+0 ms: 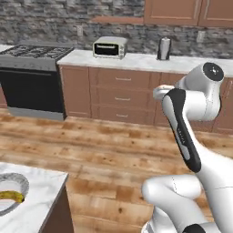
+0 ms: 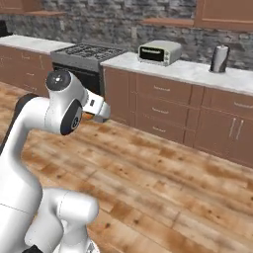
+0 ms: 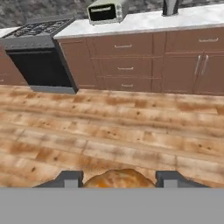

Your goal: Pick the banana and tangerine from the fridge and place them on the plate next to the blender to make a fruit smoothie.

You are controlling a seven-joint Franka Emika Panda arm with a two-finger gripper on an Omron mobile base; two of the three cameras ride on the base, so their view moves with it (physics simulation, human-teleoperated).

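Note:
In the hand view, a round orange tangerine [image 3: 118, 178] sits between the two dark fingertips of my gripper [image 3: 119, 179], which is shut on it. The hand is held high over the wooden floor, facing the cabinets. In the right base view the white hand [image 2: 97, 108] juts out from the arm. A yellow banana [image 1: 11, 196] with dark tips lies in the white-grey plate [image 1: 18, 181] on the marble counter at the lower left of the left base view. The fridge and the blender are out of view.
A black stove [image 1: 34, 77] stands at the far left. Beside it, brown drawer cabinets [image 1: 120, 98] carry a white counter with a toaster oven [image 1: 109, 47] and a grey kettle [image 1: 164, 48]. Wooden floor [image 1: 104, 150] lies between the robot and them.

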